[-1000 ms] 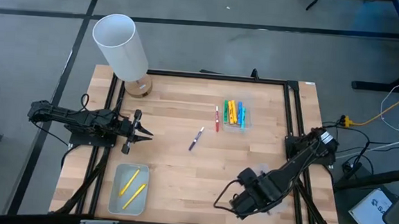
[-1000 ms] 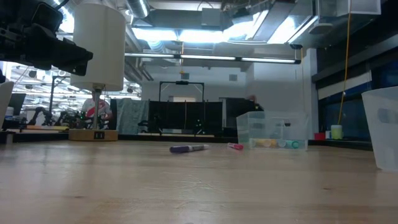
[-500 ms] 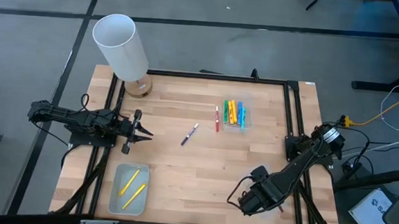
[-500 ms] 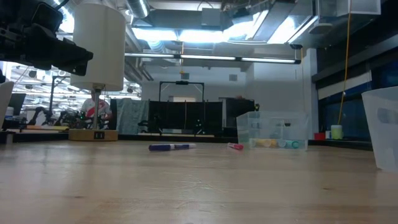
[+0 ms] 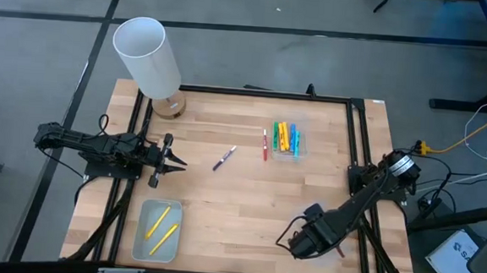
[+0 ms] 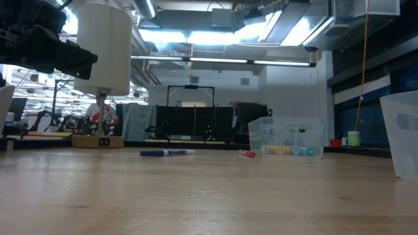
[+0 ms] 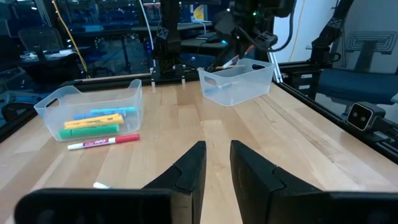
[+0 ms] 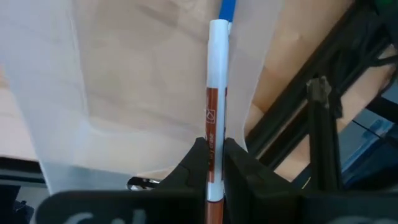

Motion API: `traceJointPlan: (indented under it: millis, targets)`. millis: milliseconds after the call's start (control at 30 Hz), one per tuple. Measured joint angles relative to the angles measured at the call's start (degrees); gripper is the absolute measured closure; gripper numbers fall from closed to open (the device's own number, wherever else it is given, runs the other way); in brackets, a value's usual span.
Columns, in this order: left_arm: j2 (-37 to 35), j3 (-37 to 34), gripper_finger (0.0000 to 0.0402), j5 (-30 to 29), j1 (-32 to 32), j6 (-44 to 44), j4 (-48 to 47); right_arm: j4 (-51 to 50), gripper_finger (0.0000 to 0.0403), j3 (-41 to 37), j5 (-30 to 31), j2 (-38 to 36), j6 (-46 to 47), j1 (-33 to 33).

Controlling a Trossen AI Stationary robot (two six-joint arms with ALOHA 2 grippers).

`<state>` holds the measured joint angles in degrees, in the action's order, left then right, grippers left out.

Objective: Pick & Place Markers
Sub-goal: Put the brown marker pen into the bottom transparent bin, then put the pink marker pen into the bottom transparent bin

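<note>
The right end effector [image 8: 214, 163] was pinching a marker [image 8: 216, 99], a white stick with a brown band, its fingers [image 8: 198, 163] pressed tight against the barrel. It hung over a clear tray [image 8: 56, 106] at the near right corner of the surface [image 5: 248, 200]; in the high view the right end effector [image 5: 303, 241] sat low by that corner, beside the black frame rail.

The left end effector [image 5: 172, 160] waited at the surface's left edge, pointing inward. In its wrist view the fingers [image 7: 189, 171] stood slightly apart with only bare wood showing between them; the left end effector [image 7: 214, 168] held nothing.

A purple marker [image 5: 224, 158] lay loose near the middle of the surface, tilted, well apart from both arms; the low view showed it flat on the wood [image 6: 164, 153]. A red marker [image 5: 265, 144] lay just beside the far tray [image 5: 301, 143], outside it. Inside that tray were several markers in yellow, green, orange and blue [image 5: 286, 138], side by side. The left wrist view showed the same tray [image 7: 50, 109] with blue, yellow and green markers [image 7: 93, 122] and the red one [image 7: 103, 142] on the wood in front of it.

A third tray [image 5: 139, 244] at the near left held two yellow markers [image 5: 160, 228]. A white cylinder [image 5: 147, 56] on a wooden base stood at the far left corner.
</note>
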<state>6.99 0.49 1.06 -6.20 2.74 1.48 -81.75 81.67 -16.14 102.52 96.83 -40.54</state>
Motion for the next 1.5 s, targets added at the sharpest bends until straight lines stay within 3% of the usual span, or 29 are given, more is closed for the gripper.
traceJointPlan:
  millis: [733,1033,1500]
  targets:
    - [0.01,0.00,0.0336,0.01,0.00,0.00,0.00,4.78,0.0376,-4.24,1.48,0.00,-5.78,1.34]
    - [0.01,0.00,0.0332,0.02,-0.02,-0.01,0.00,5.02,0.0314,-4.24,1.42,0.00,-5.56,1.34]
    - [0.01,0.00,0.0332,0.02,-0.02,0.00,0.00,5.22,0.0337,-4.24,-0.85,0.00,-5.93,2.01]
